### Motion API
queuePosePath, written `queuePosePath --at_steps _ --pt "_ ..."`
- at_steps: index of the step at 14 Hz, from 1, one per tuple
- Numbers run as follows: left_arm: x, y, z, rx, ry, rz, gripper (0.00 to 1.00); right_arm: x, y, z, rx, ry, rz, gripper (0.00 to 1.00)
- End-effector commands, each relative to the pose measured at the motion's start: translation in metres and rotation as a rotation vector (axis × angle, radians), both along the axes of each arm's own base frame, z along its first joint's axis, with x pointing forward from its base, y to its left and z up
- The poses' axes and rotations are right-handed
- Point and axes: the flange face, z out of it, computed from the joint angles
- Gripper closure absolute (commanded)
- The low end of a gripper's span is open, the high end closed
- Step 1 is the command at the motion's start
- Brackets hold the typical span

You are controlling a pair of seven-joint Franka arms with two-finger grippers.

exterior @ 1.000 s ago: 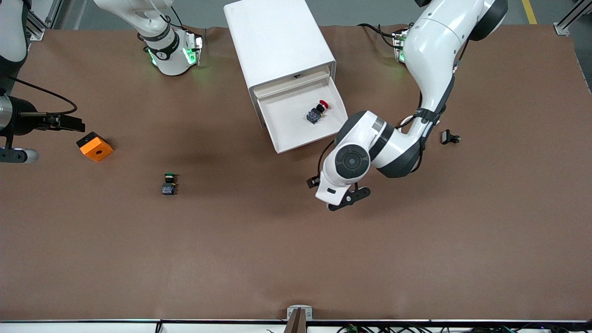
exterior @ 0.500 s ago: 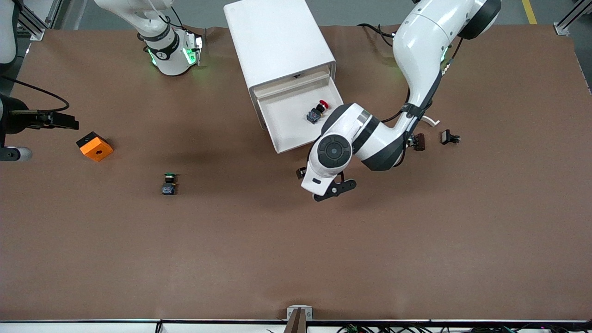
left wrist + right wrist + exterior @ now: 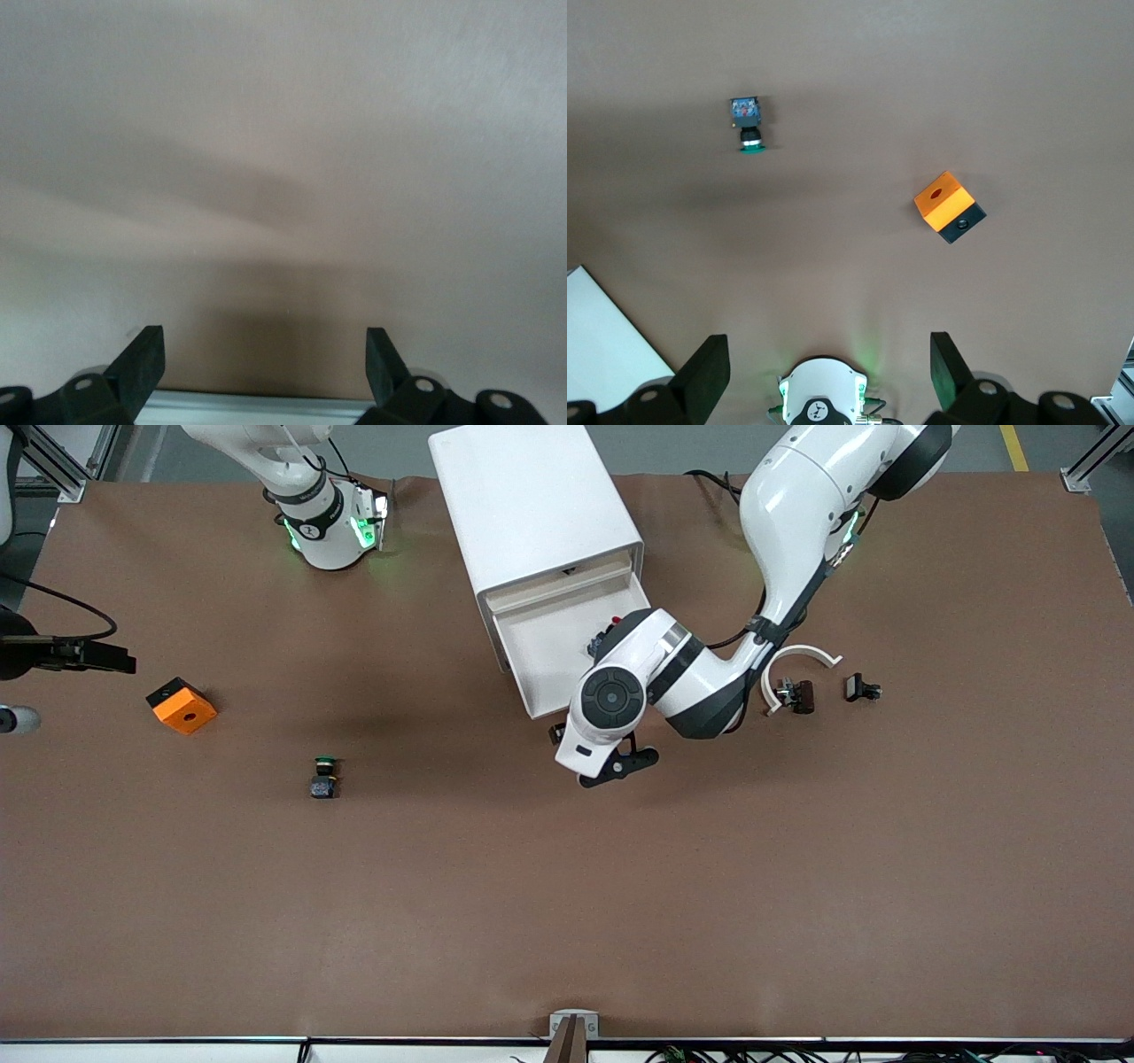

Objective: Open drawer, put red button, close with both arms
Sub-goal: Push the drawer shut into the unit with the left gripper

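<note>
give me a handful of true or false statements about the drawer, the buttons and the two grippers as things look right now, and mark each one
1. The drawer stands pulled out of the cabinet. True.
2. The red button lies on the bare table. False: it is in the drawer, mostly hidden by the left arm.
3. The left gripper has its fingers spread apart. True.
4. The right gripper grips the orange block. False: it is open, and the block lies free on the table.
5. The green button is in the drawer. False: it is on the table.

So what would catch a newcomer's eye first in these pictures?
The big white left arm, bent low across the open drawer of the white cabinet, with its left gripper open over bare table. Next, the orange block toward the right arm's end, near the green button.
</note>
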Motion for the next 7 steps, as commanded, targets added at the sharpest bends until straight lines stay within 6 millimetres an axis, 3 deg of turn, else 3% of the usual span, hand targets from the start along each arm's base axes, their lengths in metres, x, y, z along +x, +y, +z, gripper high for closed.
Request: queuePosePath --at_steps 1,5,7 --pt "-0.02 -0.006 -0.001 0.038 0.044 -0.009 0.0 -0.007 -0.02 0.031 0.007 -0.052 -0.034 0.0" --pt "-0.043 -0.019 -0.003 0.059 0.09 -0.006 0.0 -0.027 -0.008 0.068 0.013 -0.09 -0.021 0.0" --pt "-0.056 -0.029 -0.004 0.06 0.107 0.001 0.0 -0.038 -0.014 0.064 0.016 -0.052 -0.036 0.0"
